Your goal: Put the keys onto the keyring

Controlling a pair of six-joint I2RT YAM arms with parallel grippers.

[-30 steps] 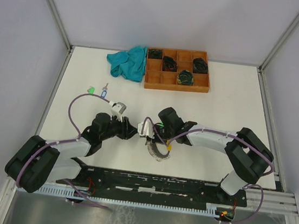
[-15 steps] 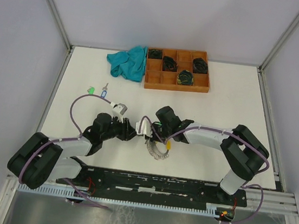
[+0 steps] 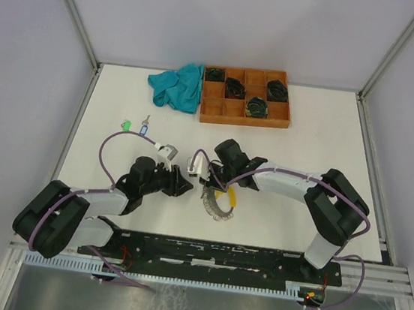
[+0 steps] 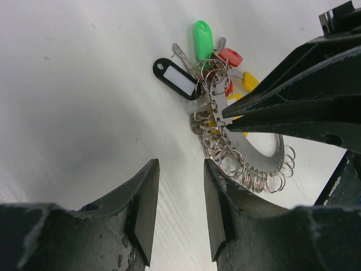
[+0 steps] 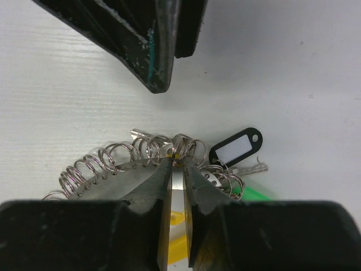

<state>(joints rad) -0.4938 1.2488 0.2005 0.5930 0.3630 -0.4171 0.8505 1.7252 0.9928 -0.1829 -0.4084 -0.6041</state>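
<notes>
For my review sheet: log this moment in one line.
right gripper: pinching keyring | left gripper: open | two keys: loose

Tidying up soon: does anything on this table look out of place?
A green-tagged silver key and a blue-tagged silver key lie alone toward the white table's left side, apart from the silvery metal keyring where the other tagged keys cluster.

The middle of the counter [image 3: 321, 146] is crowded. The left end effector [image 3: 187, 185] and the right end effector [image 3: 206, 187] are set tip to tip over the keyring [image 3: 221, 206], so its far-left arc is blocked from both sides. Only a narrow slot is offered between the left jaws. The far edge is taken up by a tray [image 3: 220, 112] and a cloth [image 3: 176, 87]. A green-tagged key [image 3: 126, 124] and a blue-tagged key [image 3: 145, 125] lie far left. Open passage is offered across the right half, beyond the right arm.
</notes>
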